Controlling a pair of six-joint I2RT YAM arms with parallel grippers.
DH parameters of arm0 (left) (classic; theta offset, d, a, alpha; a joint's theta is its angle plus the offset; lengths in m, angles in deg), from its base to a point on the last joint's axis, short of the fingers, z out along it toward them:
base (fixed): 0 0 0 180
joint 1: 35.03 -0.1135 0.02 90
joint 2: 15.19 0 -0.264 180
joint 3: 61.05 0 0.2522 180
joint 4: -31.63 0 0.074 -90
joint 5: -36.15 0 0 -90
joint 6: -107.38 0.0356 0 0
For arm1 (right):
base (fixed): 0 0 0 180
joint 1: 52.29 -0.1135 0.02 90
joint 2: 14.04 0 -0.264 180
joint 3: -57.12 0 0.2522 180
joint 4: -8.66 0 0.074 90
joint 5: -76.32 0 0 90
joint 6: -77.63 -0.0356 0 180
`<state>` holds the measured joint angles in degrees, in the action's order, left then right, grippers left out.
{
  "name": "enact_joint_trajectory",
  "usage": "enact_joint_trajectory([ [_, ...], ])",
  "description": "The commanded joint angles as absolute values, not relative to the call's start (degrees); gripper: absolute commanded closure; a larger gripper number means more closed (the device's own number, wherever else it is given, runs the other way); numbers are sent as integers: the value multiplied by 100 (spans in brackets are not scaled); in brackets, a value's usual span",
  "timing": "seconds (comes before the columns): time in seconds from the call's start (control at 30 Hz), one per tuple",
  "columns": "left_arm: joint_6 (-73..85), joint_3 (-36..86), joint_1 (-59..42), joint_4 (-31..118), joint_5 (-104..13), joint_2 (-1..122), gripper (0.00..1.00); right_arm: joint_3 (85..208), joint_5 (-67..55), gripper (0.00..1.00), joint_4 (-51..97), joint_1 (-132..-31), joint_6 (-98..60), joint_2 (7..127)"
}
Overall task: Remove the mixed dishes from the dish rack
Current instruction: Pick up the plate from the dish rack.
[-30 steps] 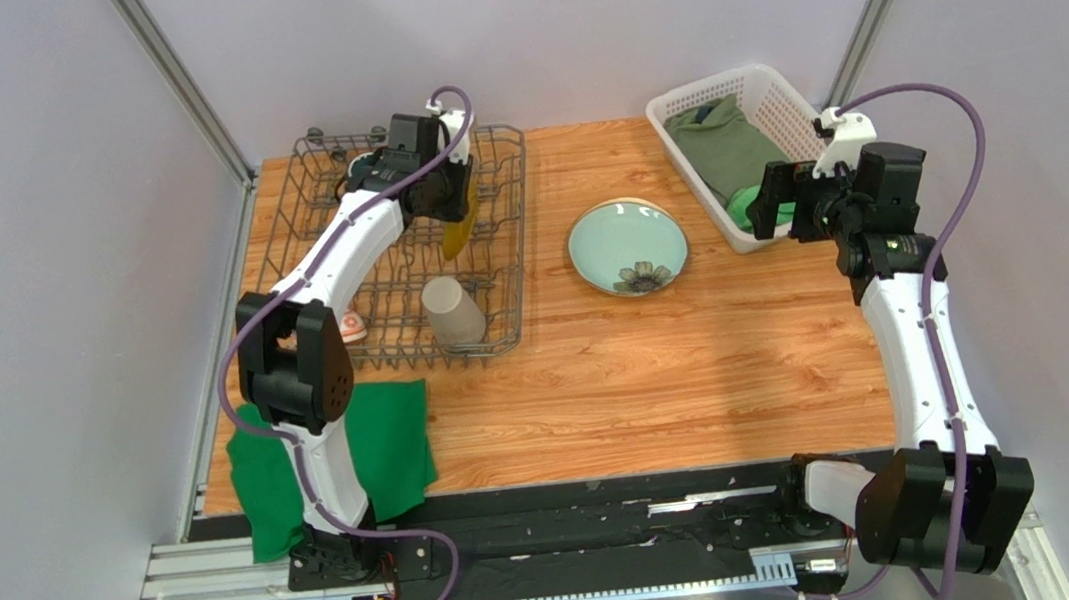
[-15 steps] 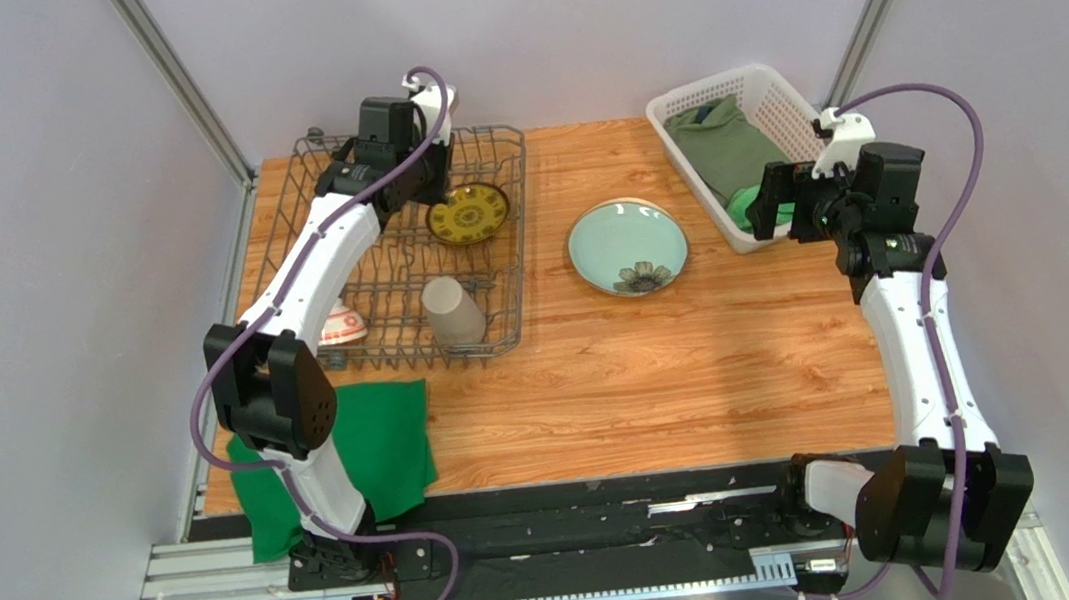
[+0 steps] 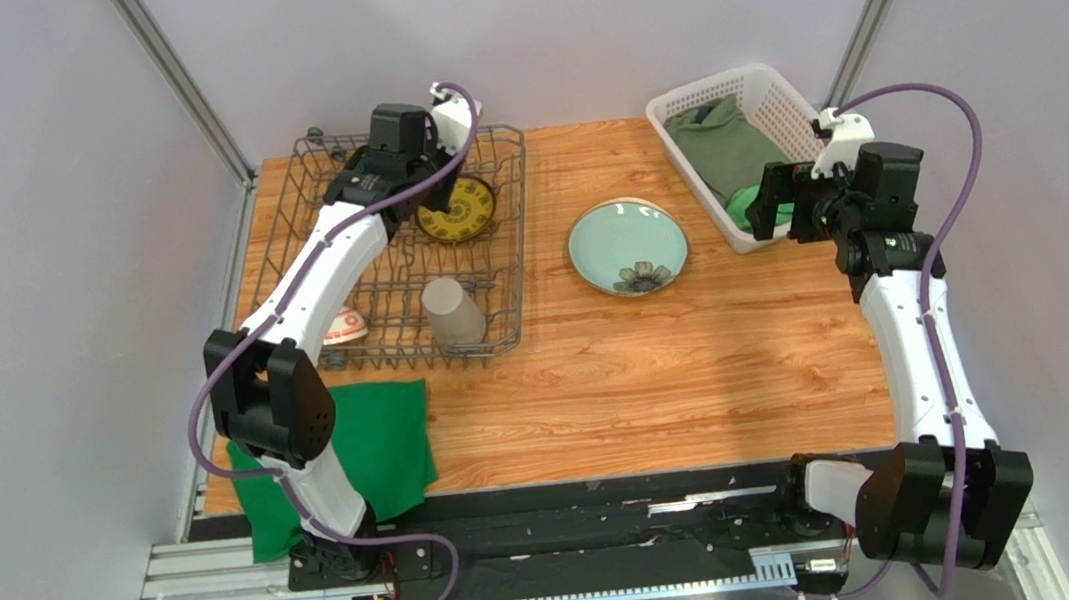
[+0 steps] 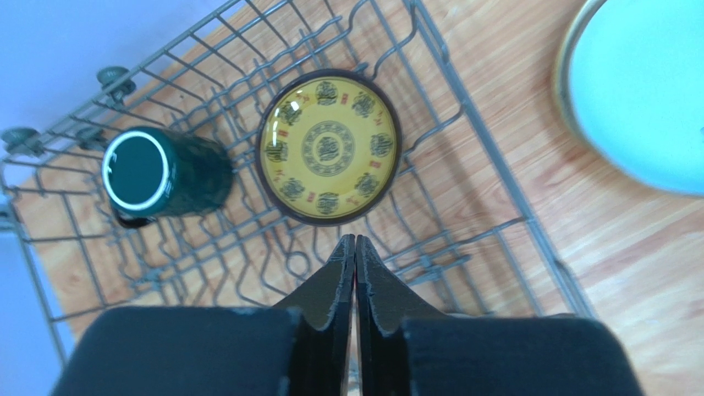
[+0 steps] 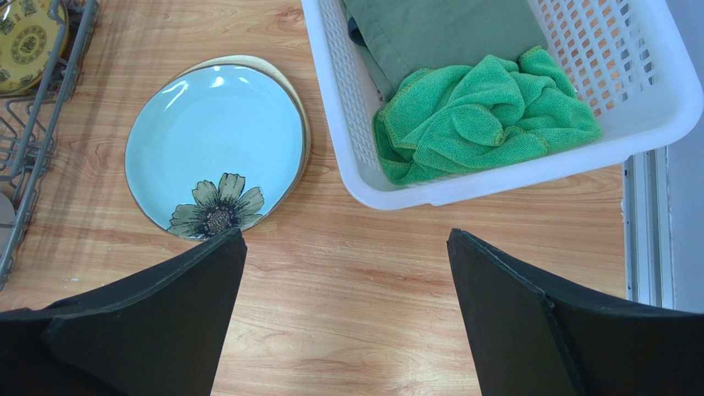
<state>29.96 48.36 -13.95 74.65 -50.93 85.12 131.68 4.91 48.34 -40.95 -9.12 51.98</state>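
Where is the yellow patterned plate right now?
In the overhead view, the yellow patterned plate sits in the far right part of the dish rack, on the table's left side. The left wrist view shows the dark green mug beside it.

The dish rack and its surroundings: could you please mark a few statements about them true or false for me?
The yellow patterned plate is inside the dish rack. True.
The left hand grips the dark green mug. False: it is shut on nothing, apart from the mug.
The pale teal plate sits on the table, outside the rack. True.
The right hand is shut. False: it is open and empty.
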Motion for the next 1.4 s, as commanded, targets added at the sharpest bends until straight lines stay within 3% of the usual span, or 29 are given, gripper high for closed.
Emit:
enact_joint_trajectory([
  [0.0,3970,4657,-1314,7088,-5333,8843,77,13250,513,1,4703,-4069,-841,5188],
  [0.1,4164,4719,-1306,7097,-5262,9045,61,13250,512,1,4703,-4069,-833,5223],
  [0.4,4489,5088,-1060,7071,-5376,9774,49,13258,530,1,4738,-4068,-806,5276],
  [0.83,4621,5721,-901,7027,-5692,10794,47,13285,565,1,4765,-4077,-745,5346],
  [1.37,4841,5765,-901,6842,-5754,11137,48,13294,495,1,4791,-4077,-709,5487],
])
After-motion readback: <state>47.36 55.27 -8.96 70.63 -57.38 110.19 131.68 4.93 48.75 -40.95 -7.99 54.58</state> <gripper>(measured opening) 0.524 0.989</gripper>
